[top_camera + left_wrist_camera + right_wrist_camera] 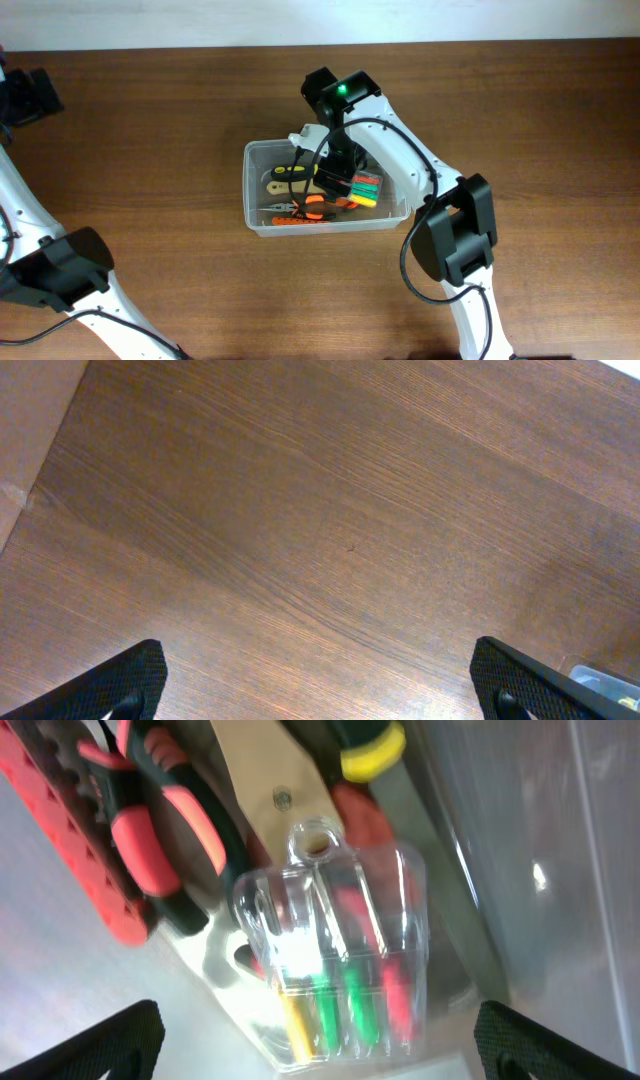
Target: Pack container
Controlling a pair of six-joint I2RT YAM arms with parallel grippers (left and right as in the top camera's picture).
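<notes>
Clear plastic, the container [250, 195] sits near the middle of the desk [150, 120], open side up, its long axis running left to right in the overhead view. The right end effector [320, 1045] hangs inside it, spread wide above a small case of coloured screwdrivers [335, 960] and gripping nothing. Orange-handled pliers [150, 820] lie beside the case. The left end effector [320, 680], also spread wide, hovers over the wooden desk, well apart from the container.

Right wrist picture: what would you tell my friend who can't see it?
A small clear plastic case of yellow, green and red screwdrivers lies inside the big clear plastic container, under the open right gripper. Red-handled pliers and a tan handle lie close by.
</notes>
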